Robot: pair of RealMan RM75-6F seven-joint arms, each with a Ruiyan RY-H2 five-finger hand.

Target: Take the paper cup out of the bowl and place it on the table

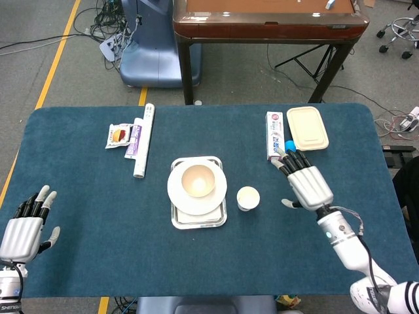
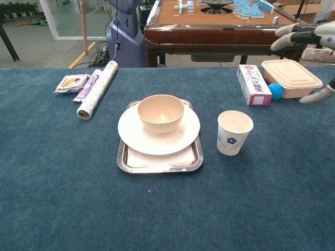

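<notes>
The white paper cup (image 1: 248, 197) (image 2: 233, 132) with a blue flower print stands upright on the blue tablecloth, just right of the tray. The cream bowl (image 1: 198, 180) (image 2: 160, 112) sits empty on a white plate (image 2: 158, 129) over a metal tray (image 2: 160, 157). My right hand (image 1: 306, 185) (image 2: 310, 39) hovers open, fingers spread, well to the right of the cup and apart from it. At the table's near left corner my left hand (image 1: 25, 226) is open and holds nothing; the chest view does not show it.
A toothpaste box (image 1: 275, 135) (image 2: 254, 84), a blue ball (image 2: 276, 91) and a lidded cream container (image 1: 308, 128) (image 2: 291, 74) lie at the back right. A rolled tube (image 1: 143, 140) and a snack packet (image 1: 119, 135) lie at the back left.
</notes>
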